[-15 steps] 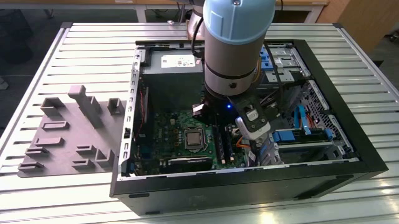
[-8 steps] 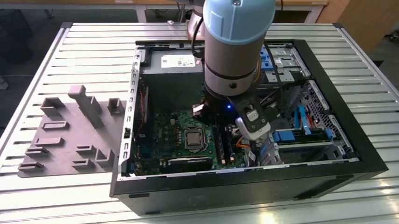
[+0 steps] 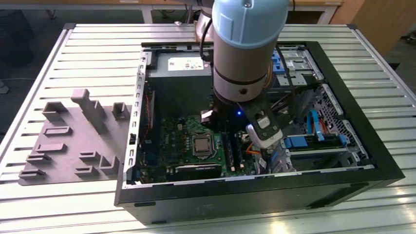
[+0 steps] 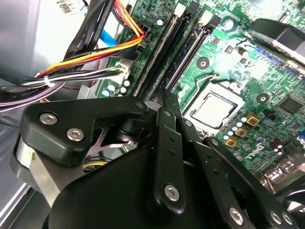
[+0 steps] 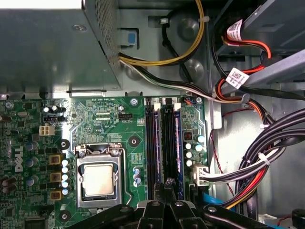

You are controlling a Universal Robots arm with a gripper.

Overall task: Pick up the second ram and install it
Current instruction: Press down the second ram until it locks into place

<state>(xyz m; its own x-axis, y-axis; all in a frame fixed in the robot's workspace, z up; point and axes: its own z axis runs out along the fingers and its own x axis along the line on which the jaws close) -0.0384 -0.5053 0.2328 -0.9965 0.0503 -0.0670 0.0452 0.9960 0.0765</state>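
Observation:
My gripper (image 5: 167, 183) is inside the open computer case (image 3: 364, 146), low over the green motherboard (image 5: 109, 124). Its fingers are shut together, and the tips sit right at the near end of the black memory slots (image 5: 153, 143). A long, thin dark stick with a bluish side, the second ram (image 5: 177, 143), stands on edge in the slot beside the tips. In the second wrist view the same stick (image 4: 183, 59) runs away from the gripper (image 4: 164, 102). I see nothing between the fingers. I cannot tell whether the tips touch the stick.
The processor (image 5: 98, 180) lies beside the slots. The power supply box (image 5: 52, 47) and bundles of cables (image 5: 267, 157) crowd the other sides. Blue drive brackets (image 3: 302, 141) stand to the exterior view's right. A grey moulded tray (image 3: 71, 141) lies on the slatted table outside the case.

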